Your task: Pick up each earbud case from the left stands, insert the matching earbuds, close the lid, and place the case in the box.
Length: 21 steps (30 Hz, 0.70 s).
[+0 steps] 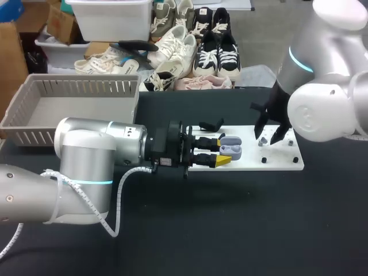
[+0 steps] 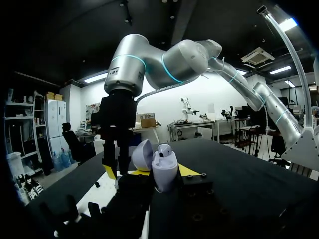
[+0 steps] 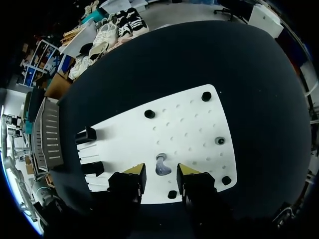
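Lavender earbud case (image 1: 231,149), lid open, clamped in left gripper (image 1: 221,150) over white pegboard (image 1: 276,164), right gripper (image 3: 160,172) spread open, fingers either side of small earbud (image 3: 161,165) standing in a holder on that board, black tabletop (image 1: 241,230) beneath

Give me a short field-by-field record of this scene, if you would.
left gripper: shut on the earbud case, held over the white board
case lid: open
right gripper: fingers open, either side of an earbud standing in a holder on the board
stands: black, at the board's end nearer the box
box: grey, no case inside yet
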{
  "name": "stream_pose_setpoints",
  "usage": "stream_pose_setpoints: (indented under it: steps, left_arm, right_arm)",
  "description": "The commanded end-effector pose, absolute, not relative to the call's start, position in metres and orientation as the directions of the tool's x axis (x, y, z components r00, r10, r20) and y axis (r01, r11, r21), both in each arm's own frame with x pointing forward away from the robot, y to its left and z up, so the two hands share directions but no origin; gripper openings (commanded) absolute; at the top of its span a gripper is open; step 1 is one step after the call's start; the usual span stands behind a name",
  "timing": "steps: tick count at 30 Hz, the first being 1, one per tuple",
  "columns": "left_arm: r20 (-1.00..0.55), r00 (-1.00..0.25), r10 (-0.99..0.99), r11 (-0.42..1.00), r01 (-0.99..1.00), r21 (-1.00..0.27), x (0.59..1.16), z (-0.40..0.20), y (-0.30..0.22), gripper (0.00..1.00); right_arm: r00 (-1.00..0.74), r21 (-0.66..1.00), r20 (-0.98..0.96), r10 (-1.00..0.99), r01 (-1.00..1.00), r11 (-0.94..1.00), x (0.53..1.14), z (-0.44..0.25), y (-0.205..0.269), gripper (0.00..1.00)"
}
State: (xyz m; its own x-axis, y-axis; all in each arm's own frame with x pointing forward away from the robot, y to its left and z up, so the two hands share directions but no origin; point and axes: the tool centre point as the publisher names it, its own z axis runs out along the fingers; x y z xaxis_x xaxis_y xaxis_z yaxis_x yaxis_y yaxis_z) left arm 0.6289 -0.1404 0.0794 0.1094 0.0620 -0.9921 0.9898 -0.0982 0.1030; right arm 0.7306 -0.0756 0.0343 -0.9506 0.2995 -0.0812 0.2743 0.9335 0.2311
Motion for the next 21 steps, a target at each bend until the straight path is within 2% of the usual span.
stream_pose_setpoints:
  steps: [1,21]
  left_arm:
    - [-0.992,0.109,0.06,-0.099,0.99,0.103,0.6298,0.0788,-0.1404,0.0]
    - [-0.992,0.109,0.06,-0.099,0.99,0.103,0.6298,0.0788,-0.1404,0.0]
  right_arm:
    - [-0.945,0.227,-0.092,0.315,0.288,0.93,0.7285,0.0326,-0.0748,0.36]
    - [-0.939,0.225,-0.104,0.327,0.298,0.928,0.7282,0.0269,-0.0743,0.3]
